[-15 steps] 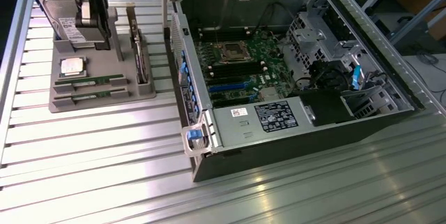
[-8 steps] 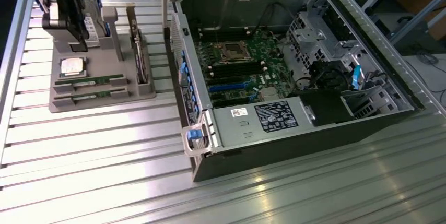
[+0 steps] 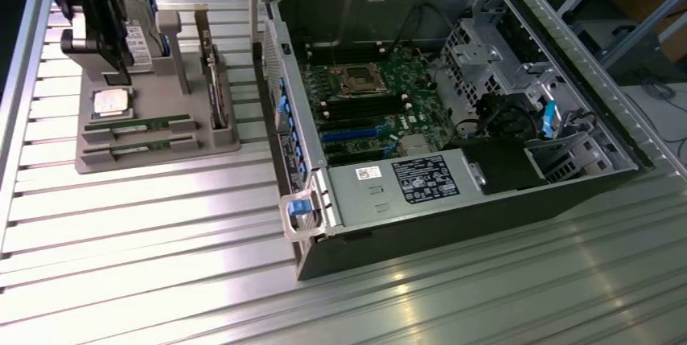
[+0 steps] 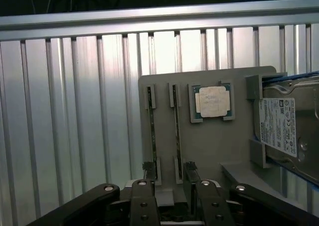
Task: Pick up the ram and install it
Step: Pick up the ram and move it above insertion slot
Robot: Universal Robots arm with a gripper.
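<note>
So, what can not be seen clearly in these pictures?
- Wrist view: the ram sticks stand edge-on, so their chips are hidden.
- Wrist view: the hard drive is cut off by the picture's edge.

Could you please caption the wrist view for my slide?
Open gripper above gray tray holding two RAM sticks and a CPU.

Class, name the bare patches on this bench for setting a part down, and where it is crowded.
Free: the slatted table below the grey parts holder and computer case in the exterior view. Crowded: the holder, carrying two RAM sticks, a CPU and a hard drive, with the tool above it.
</note>
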